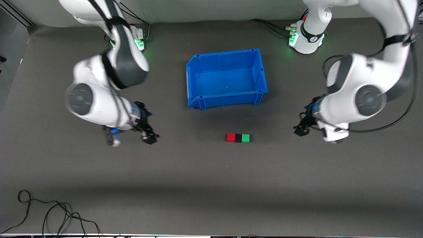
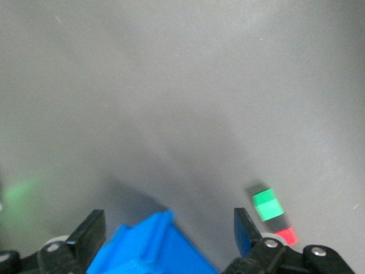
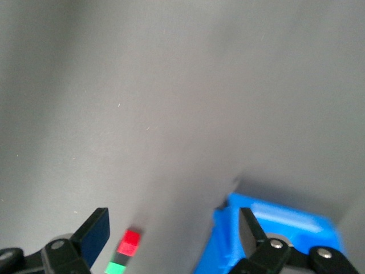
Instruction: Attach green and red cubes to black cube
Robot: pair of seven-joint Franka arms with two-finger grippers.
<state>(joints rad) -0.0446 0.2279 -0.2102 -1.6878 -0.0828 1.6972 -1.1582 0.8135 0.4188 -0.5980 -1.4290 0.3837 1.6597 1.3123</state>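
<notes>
The red cube (image 1: 230, 137), black cube (image 1: 238, 138) and green cube (image 1: 245, 138) lie touching in one row on the dark table, black in the middle, red toward the right arm's end. The row is nearer to the front camera than the blue bin (image 1: 226, 77). My left gripper (image 1: 300, 130) hangs open and empty toward the left arm's end, apart from the row. My right gripper (image 1: 150, 138) hangs open and empty toward the right arm's end. The left wrist view shows the green cube (image 2: 267, 204) and red cube (image 2: 288, 235). The right wrist view shows the red cube (image 3: 131, 238) and green cube (image 3: 114, 267).
The blue bin (image 2: 151, 246) (image 3: 228, 242) stands empty mid-table between the two arms. Loose black cables (image 1: 49, 215) lie at the table's front edge toward the right arm's end. Bare table surrounds the cube row.
</notes>
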